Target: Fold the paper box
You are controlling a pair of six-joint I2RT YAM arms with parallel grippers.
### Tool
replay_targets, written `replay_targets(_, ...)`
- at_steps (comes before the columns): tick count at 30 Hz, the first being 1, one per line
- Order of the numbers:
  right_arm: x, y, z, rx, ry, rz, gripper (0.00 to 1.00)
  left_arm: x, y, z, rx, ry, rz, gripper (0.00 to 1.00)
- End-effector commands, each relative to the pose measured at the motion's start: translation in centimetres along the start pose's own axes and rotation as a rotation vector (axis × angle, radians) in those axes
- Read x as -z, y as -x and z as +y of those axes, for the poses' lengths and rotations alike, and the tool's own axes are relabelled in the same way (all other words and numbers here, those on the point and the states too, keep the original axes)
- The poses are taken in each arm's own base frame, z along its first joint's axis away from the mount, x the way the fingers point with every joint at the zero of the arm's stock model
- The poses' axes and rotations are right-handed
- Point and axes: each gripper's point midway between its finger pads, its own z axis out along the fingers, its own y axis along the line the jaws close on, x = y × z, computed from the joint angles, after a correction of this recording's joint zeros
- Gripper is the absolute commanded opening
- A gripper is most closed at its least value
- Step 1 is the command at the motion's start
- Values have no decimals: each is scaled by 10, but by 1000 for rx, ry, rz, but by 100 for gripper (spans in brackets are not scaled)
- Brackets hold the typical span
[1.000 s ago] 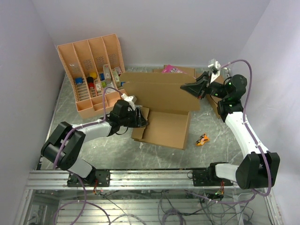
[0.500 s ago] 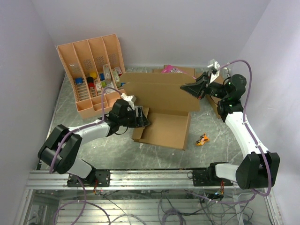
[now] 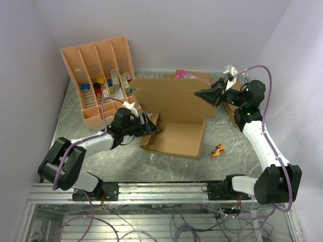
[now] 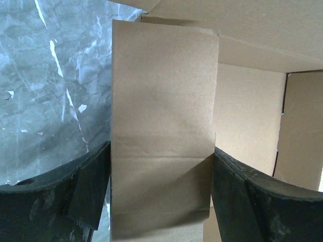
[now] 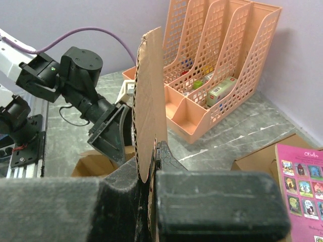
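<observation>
1. Spreading wide, the fingers [image 4: 88, 186] of my left gripper [image 4: 161, 161] are flanking a narrow side flap [image 4: 161, 91] of the paper box [image 3: 174, 136]. The flap is filling the gap from pad to pad, and I cannot tell whether either pad is actually touching its edges.
2. My right gripper [image 5: 151, 166] is pressing its fingers [image 5: 217, 201] together, pinching the right edge of the box's tall back panel [image 5: 149, 101], which is standing upright.
3. The box is sitting mid-table between the two arms. Its base is lying flat, the back panel is rising behind it, and the left flap is lifting off the table at my left gripper.
4. I am seeing bare table [image 3: 101, 156] to the left of the flap and along the box's near edge. The mesh tray [image 3: 98, 75] is crowding the far-left corner, close to the panel's left end. A small orange object [image 3: 218, 150] is lying near the box's right near corner, apart from it.
5. The left wrist view is cutting off the flap's lower end behind the fingers. The right wrist view is showing the panel nearly edge-on, so its face is mostly hidden. A pink printed card [image 5: 303, 186] is running off that frame and resting on a smaller brown box [image 5: 262, 156].
6. The cardboard is looking plain, brown and matte, with corrugation showing along the pinched edge. The table is showing grey marbling with pale streaks, and the tray is showing orange-tan latticed walls.
</observation>
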Motion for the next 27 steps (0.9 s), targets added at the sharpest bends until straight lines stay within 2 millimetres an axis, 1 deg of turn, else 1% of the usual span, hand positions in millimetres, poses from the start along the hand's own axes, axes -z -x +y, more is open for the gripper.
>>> replay_targets(1,1,-9,3,-17,-6,16,0,12,25,-38,17,-186,-81,82)
replay_targets(3,1,-11,3,-18,-5,20,0,14,27,-38,38,-205,-92,86)
replay_targets(7,-1,-16,4,-4,-7,35,0,15,30,-38,55,-225,-99,86)
replay_targets(10,-6,-19,10,31,9,49,0,14,33,-34,36,-181,-95,86)
replay_targets(13,-16,-17,18,57,37,63,0,14,36,-29,9,-118,-84,86)
replay_targets(14,-21,-8,19,88,43,60,0,14,36,-28,3,-109,-78,86)
replay_targets(16,-29,-4,22,112,49,78,0,16,37,-29,-6,-99,-73,86)
replay_targets(20,-45,16,23,201,48,83,0,18,41,-31,-22,-88,-75,87)
replay_targets(24,-55,42,20,255,48,62,0,18,53,-28,-41,-54,-109,87)
replay_targets(27,-64,51,20,260,49,66,0,19,66,-32,-49,-60,-166,87)
